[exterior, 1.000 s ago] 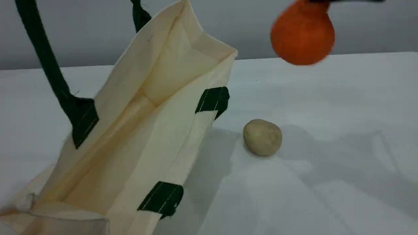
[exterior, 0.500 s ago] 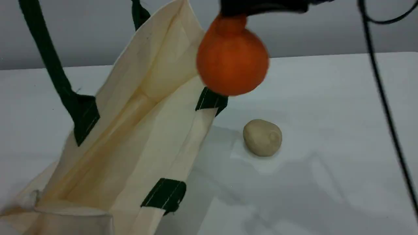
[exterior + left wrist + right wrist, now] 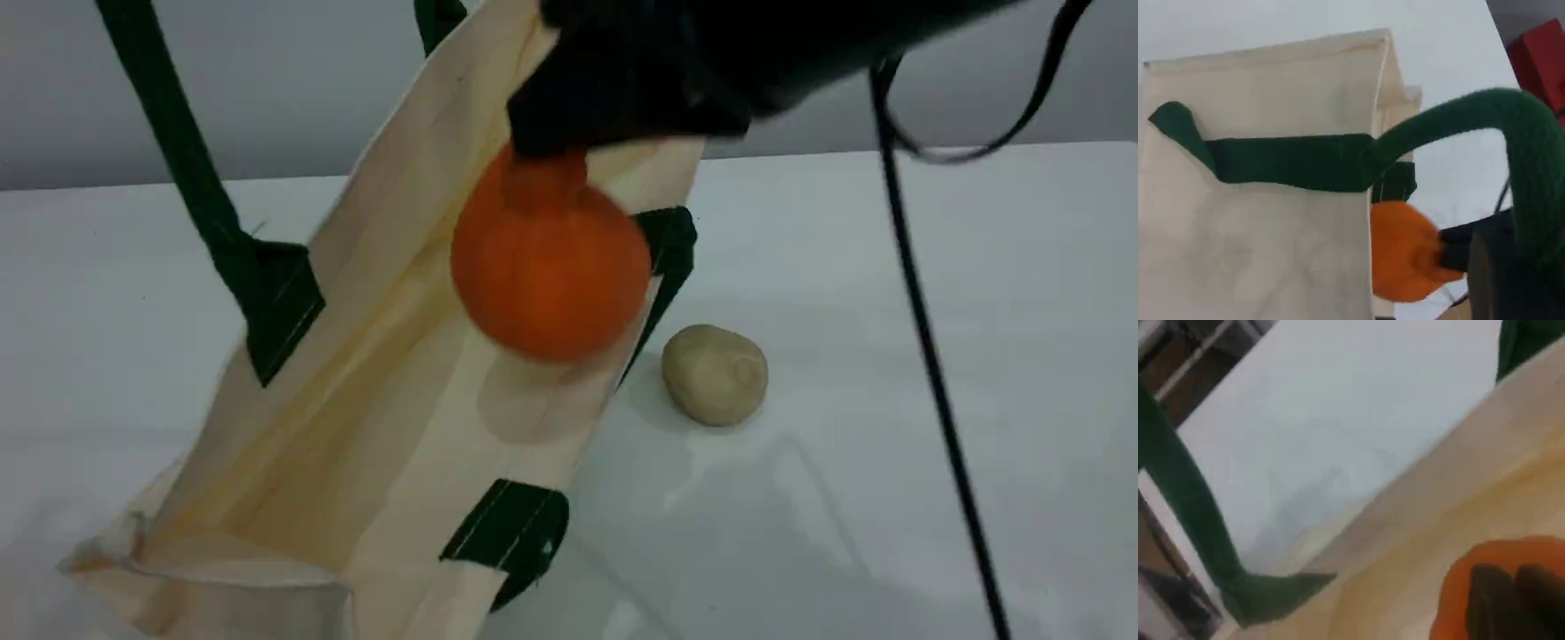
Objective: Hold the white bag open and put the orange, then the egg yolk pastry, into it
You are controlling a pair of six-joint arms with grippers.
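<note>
Below the right gripper [image 3: 542, 164], whose fingers pinch its neck, the orange [image 3: 551, 267] has swung from beside the white bag [image 3: 400, 400] to over its mouth; lowering it in comes next. Left gripper clamps a handle [image 3: 1531, 153].

A plain white worktop [image 3: 889, 311] carries two things. The white bag [image 3: 373, 427] rests on it at the left with its mouth gaping upward, and the egg yolk pastry [image 3: 715, 373] lies just beside the bag's right wall
</note>
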